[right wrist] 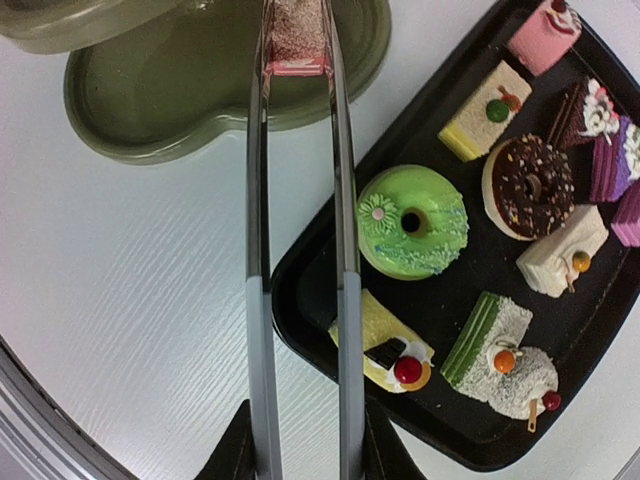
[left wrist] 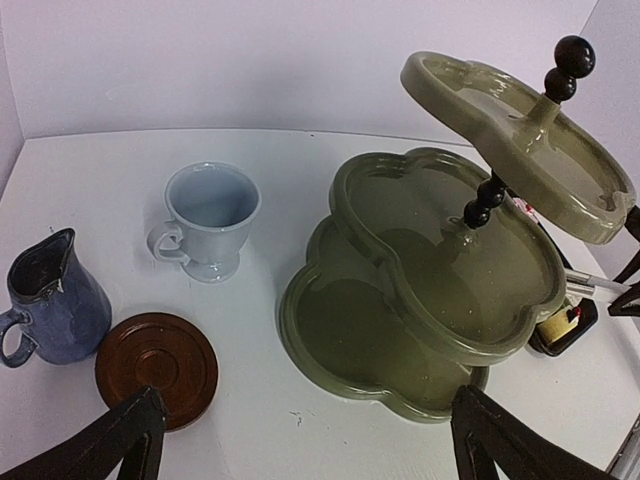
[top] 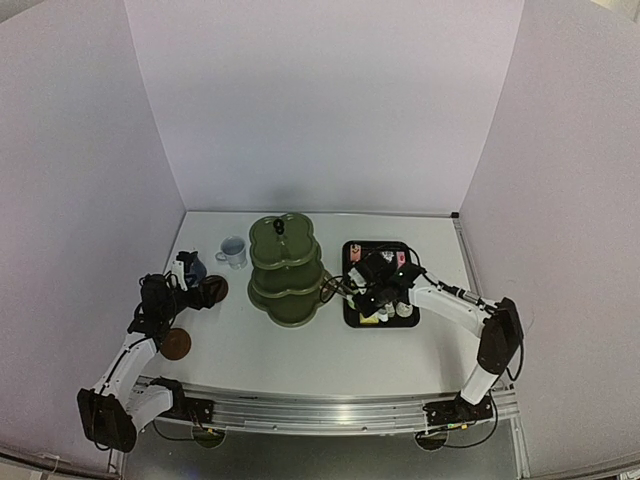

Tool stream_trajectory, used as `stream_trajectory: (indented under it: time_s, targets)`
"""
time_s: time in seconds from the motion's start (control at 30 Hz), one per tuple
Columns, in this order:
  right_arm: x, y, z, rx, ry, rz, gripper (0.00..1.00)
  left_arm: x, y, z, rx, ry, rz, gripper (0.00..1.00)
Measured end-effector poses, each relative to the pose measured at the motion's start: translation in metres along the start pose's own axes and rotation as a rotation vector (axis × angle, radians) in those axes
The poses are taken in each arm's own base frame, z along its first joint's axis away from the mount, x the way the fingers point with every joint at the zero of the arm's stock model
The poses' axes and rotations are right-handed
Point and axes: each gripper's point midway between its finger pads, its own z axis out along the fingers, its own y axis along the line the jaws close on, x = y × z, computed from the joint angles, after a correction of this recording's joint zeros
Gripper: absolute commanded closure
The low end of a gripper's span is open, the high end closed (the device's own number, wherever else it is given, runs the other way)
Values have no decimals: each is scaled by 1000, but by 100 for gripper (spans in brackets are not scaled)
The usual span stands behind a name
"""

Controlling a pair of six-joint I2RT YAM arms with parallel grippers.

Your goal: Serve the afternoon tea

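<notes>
My right jaws are clamped on the long metal tongs (right wrist: 258,300), whose tips pinch a pink slice of cake with a speckled brown top (right wrist: 297,40) over the lowest tier of the dark green 3-tier scalloped stand (right wrist: 150,110); I cannot tell if it touches. The other small cakes, among them a green doughnut (right wrist: 412,222) and a chocolate one (right wrist: 528,185), lie in the black rectangular tray (right wrist: 485,275) just beside the stand. My left jaws stand wide apart, holding nothing, above the white desk (left wrist: 100,180) by 1 round brown saucer (left wrist: 157,367), with the dark blue jug (left wrist: 55,295) and pale mug (left wrist: 208,215) behind it. The 2nd saucer (top: 176,344) sits nearer the arm's base
</notes>
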Motion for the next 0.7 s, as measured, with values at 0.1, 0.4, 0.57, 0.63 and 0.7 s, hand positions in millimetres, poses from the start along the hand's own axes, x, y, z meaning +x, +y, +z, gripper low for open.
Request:
stream_trajectory:
  time_s: [0.1,0.4,0.57,0.63,0.7]
  targets:
    - [-8,3,4,-17,-6,-87,100,0,0,0,-1,0,9,0]
    - [-24,7,21,-25,-2,-268,100,0,1,0,-9,-1,27,0]
    - [-29,6,29,-13,6,-307,100,0,2,0,-9,0,39,0]
    - [-30,4,32,-5,9,-317,100,0,2,0,-10,0,44,0]
    - [-29,1,34,10,15,-321,100,0,2,0,-10,0,45,0]
